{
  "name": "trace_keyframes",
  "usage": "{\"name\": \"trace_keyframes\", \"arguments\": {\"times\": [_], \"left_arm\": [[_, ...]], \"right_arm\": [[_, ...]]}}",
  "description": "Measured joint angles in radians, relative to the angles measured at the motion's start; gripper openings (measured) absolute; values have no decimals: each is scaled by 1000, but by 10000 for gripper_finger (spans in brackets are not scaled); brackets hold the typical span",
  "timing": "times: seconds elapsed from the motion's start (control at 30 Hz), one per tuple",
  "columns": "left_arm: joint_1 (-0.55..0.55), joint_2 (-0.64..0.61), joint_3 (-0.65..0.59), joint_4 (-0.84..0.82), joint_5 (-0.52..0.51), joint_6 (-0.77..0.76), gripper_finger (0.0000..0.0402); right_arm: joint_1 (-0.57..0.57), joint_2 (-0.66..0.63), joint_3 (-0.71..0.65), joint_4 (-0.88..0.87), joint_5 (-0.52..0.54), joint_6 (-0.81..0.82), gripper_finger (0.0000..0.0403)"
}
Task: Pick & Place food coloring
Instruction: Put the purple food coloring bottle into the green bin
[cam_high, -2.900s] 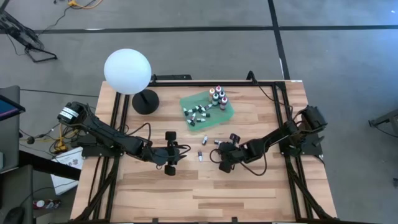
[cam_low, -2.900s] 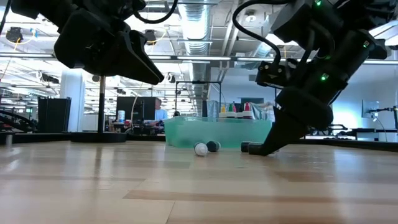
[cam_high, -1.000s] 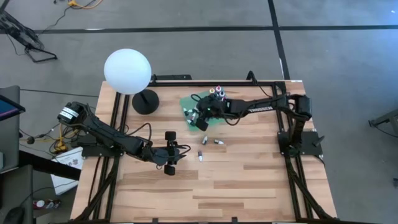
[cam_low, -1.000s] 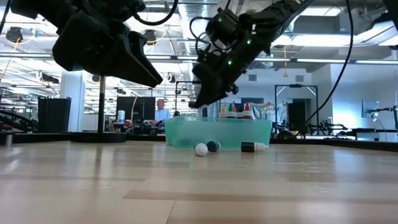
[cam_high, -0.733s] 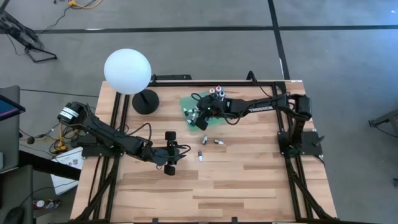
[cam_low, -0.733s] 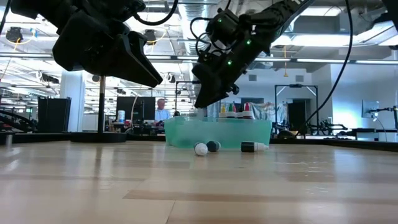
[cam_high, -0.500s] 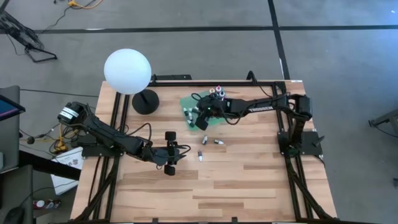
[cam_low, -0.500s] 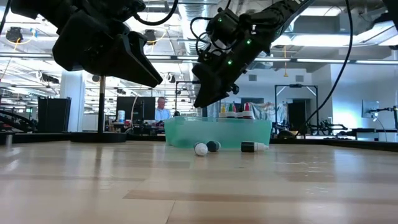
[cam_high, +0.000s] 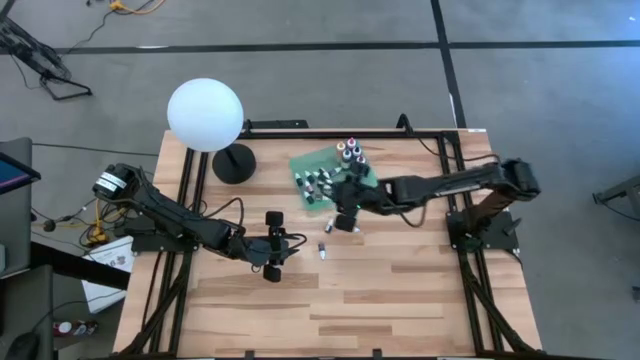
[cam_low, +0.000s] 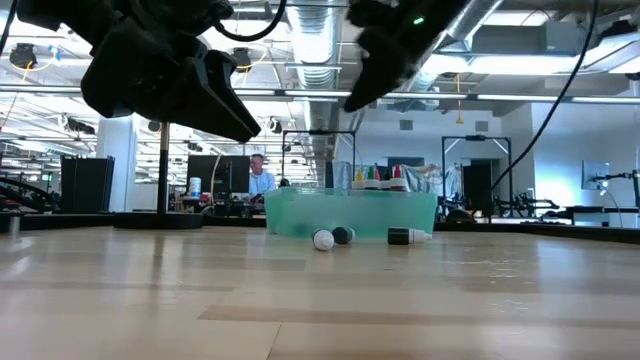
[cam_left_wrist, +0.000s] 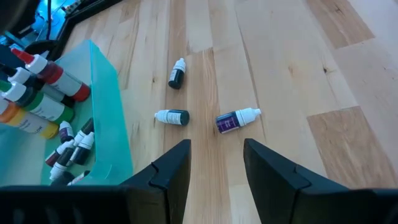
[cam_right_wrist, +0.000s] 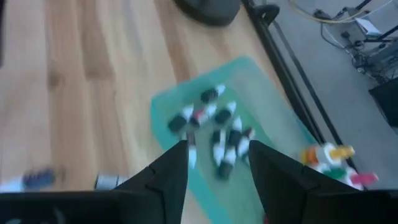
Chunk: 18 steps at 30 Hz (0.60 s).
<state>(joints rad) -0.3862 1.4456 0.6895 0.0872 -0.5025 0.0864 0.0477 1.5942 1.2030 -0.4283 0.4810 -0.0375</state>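
The green tray (cam_high: 362, 181) stands at the table's far middle. It holds several small white-tipped droppers (cam_right_wrist: 214, 134) and upright food coloring bottles (cam_high: 350, 155). Three small bottles (cam_left_wrist: 172, 116) lie on their sides on the wood near the tray. My right gripper (cam_right_wrist: 217, 149) hangs open and high by the tray's near edge (cam_high: 338, 210), with nothing between its fingers. My left gripper (cam_left_wrist: 216, 146) stands open at the table's left middle (cam_high: 272, 255), pointing toward the loose bottles and touching nothing.
A lamp with a white globe (cam_high: 205, 115) and a black base (cam_high: 233, 163) stands at the far left, close to the tray. The near half of the table (cam_high: 330, 310) is bare wood. Black frame rails run along both sides.
My right gripper has drawn back from above the tray's left part toward the table's near edge and has risen, rolling somewhat as it went. My left arm has kept still. The loose bottles lie where they lay.
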Motion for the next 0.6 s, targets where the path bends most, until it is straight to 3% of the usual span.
{"name": "trace_keyframes", "arguments": {"times": [0.2, 0.43, 0.6], "left_arm": [[0, 0, 0, 15, 1, -1, 142], [0, 0, 0, 86, 2, 0, 142], [0, 0, 0, 143, -66, 2, 142]], "right_arm": [[45, -172, -182, 8, 19, 28, 150], [143, -419, -515, 305, 16, 32, 142], [215, -545, -620, 427, 16, 108, 138]]}}
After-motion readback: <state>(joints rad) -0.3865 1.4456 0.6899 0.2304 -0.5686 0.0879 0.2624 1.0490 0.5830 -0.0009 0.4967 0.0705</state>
